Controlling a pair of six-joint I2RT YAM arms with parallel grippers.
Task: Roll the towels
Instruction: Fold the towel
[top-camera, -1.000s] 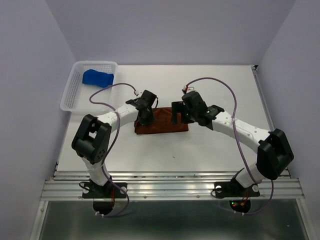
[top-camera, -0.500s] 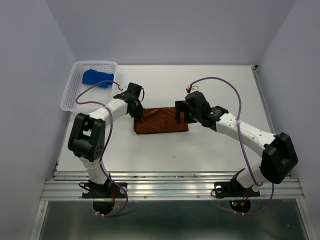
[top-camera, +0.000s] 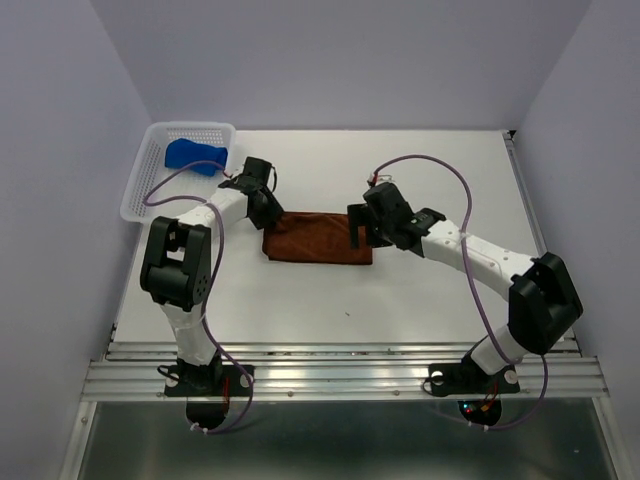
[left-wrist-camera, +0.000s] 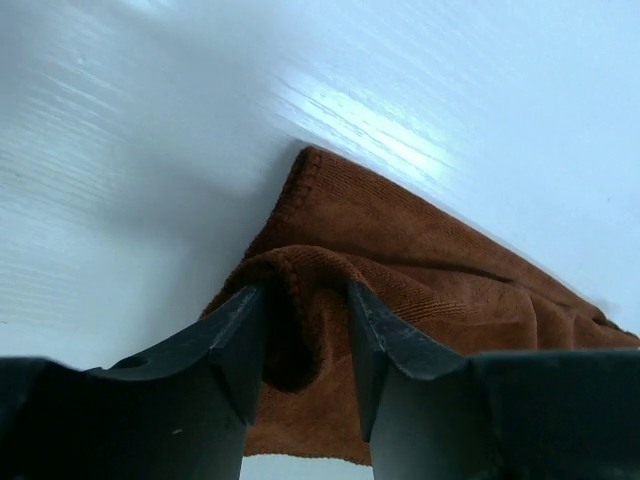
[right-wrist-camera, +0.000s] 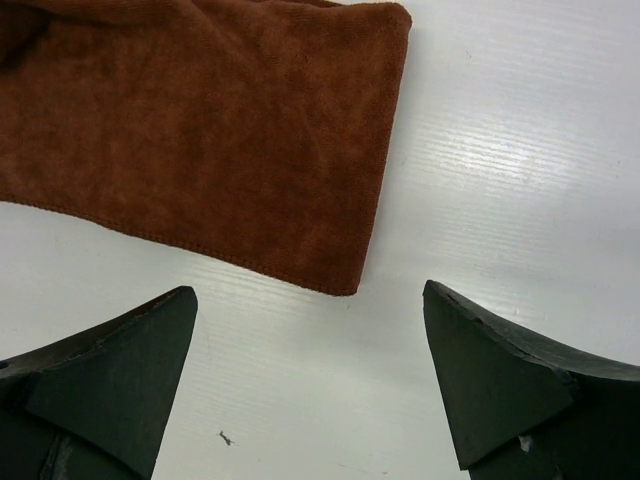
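My left pincer (left-wrist-camera: 305, 300) low at far left corner of rust-brown towel (top-camera: 320, 240). Jaws part-way apart, raised fold of cloth between them, touching both fingers (left-wrist-camera: 225, 350). Cannot tell whether fold is pinched or loose. My right pincer (right-wrist-camera: 309, 288) spread wide, holds nothing, hovers over towel's right end, one corner just beyond fingertips. Towel lies mid-table (top-camera: 430, 180), long side running left-right. Blue towel (top-camera: 196, 156) bunched in white basket (top-camera: 150, 190) at far left, apart from both pincers.
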